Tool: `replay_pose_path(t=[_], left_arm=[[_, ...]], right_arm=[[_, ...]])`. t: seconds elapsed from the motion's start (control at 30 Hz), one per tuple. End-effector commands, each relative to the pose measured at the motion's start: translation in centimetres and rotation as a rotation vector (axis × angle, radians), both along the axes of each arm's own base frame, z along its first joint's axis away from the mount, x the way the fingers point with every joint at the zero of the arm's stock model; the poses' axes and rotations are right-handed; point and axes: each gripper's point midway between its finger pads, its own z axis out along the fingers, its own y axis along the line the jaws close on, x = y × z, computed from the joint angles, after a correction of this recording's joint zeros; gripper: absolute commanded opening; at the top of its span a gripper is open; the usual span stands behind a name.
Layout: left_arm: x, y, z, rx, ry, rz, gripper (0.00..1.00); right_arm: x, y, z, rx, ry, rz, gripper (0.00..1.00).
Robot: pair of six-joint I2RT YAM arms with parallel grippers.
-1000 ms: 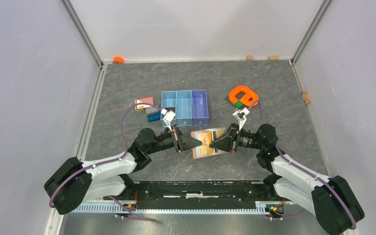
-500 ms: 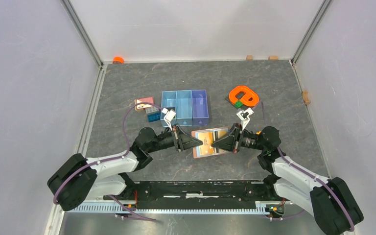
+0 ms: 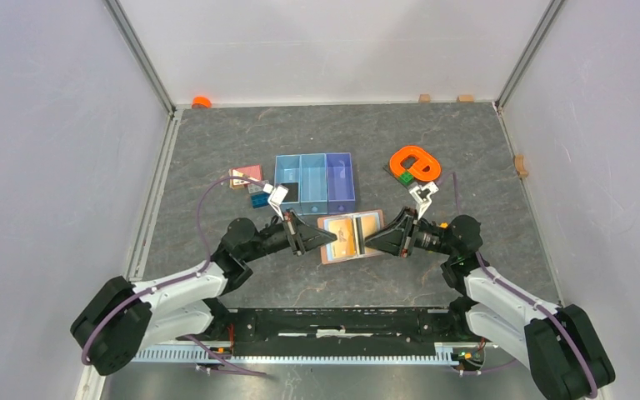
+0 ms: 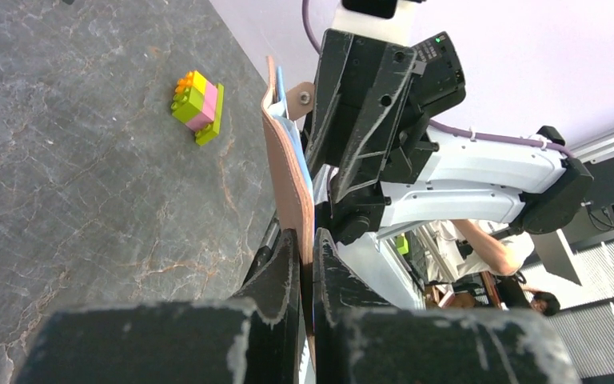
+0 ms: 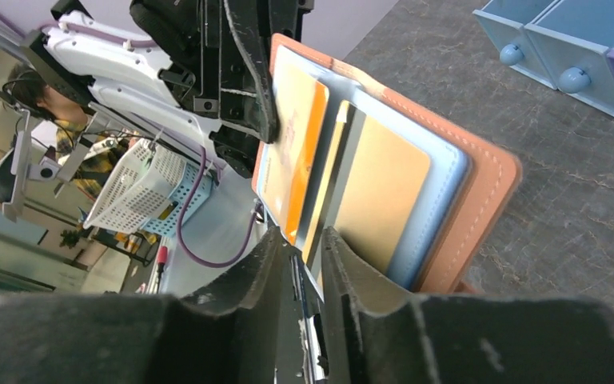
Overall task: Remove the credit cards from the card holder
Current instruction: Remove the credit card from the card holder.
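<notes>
The salmon-brown card holder [image 3: 350,237] hangs open above the table between my two arms. My left gripper [image 4: 305,248] is shut on its left edge [image 4: 288,176], seen side-on in the left wrist view. In the right wrist view its grey-blue pockets hold an orange card [image 5: 300,152] and a golden-brown card [image 5: 380,196], with a dark strip between them. My right gripper [image 5: 300,240] is at the cards near the holder's middle. Its jaws stand slightly apart, a thin card edge in the gap with room on both sides.
The blue three-compartment tray [image 3: 315,182] stands just behind the holder, a dark flat shape in its left compartment. A pink block [image 3: 247,175] and blue brick [image 3: 258,198] lie left of it. An orange ring [image 3: 414,162] with a green brick lies at back right.
The holder and my left gripper have shifted a little back and to the left. My right gripper's jaws shut briefly, then parted, and it drew slightly to the right.
</notes>
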Motion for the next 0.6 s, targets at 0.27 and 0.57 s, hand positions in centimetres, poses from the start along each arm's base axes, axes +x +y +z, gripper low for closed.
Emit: replay_pose_path(t=[0.27, 0.57], left_arm=[[-1.4, -1.5, 2.5, -0.114, -0.041, -0.132, 0.02], [-1.8, -2.1, 2.5, -0.132, -0.043, -0.174, 0.02]], right_arm=[[-1.1, 1.3, 0.3, 0.013, -0.02, 0.071, 0.37], [-1.6, 1.8, 0.8, 0.023, -0.028, 0.099, 0.4]])
